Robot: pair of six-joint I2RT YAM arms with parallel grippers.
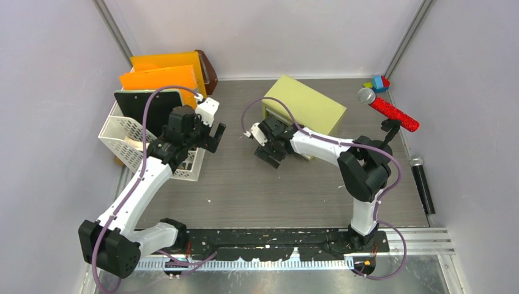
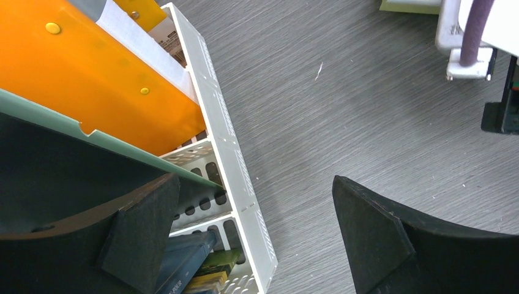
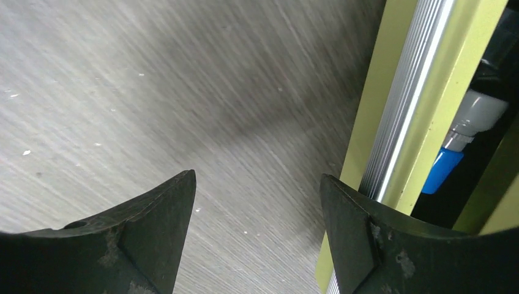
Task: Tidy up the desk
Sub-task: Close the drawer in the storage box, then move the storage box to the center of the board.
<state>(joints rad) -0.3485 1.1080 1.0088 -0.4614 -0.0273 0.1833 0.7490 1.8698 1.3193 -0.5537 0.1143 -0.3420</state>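
The desk is a dark wood-grain tabletop. My left gripper hangs open at the right side of a white perforated rack. In the left wrist view the left gripper straddles the rack's wall, one finger over the rack and the other over bare desk, holding nothing. My right gripper stands open at the front of a yellow-green drawer cabinet. In the right wrist view the right gripper has only desk between its fingers. Its right finger is beside the drawer front.
The rack holds orange folders, a black board and books. A blue-and-white item shows in the drawer gap. A red glitter microphone and toy blocks sit back right. A black microphone lies along the right edge.
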